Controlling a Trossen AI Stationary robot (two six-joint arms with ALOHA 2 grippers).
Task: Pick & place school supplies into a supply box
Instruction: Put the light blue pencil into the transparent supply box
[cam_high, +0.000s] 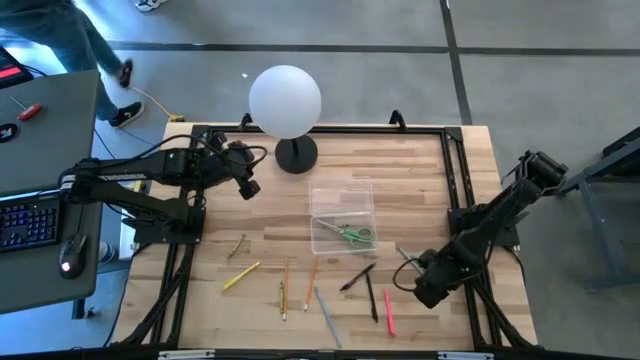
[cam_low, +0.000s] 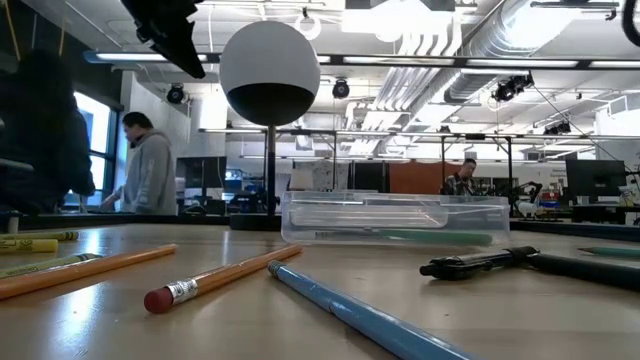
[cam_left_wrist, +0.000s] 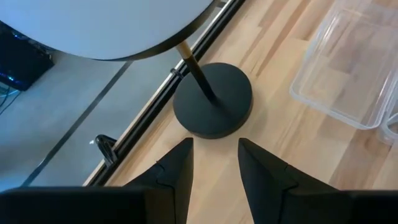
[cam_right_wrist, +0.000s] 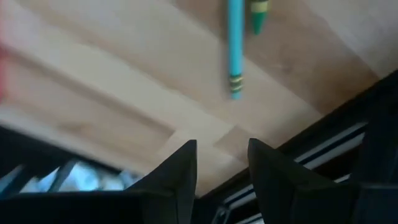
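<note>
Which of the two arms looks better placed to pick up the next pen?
Probably the right. The right gripper hangs low beside the loose pens, close to the red pen, fingers apart. The left gripper is up by the lamp base, farther from them.

The left gripper (cam_high: 247, 186) hangs raised over the table's back left, fingers parted; the right gripper (cam_high: 412, 272) sits low at front right — fingers (cam_right_wrist: 180, 171) apart.

White globe lamp (cam_high: 285, 99) on a black base (cam_high: 296, 155), pale striped wood table (cam_high: 420, 190). Clear supply box (cam_high: 342, 218) shows green-handled scissors (cam_high: 352, 234). Yellow marker (cam_high: 241, 276), orange pencil (cam_high: 311, 282), red pen (cam_high: 388, 311), black pen (cam_high: 357, 277), teal pencil (cam_right_wrist: 234, 46).
</note>
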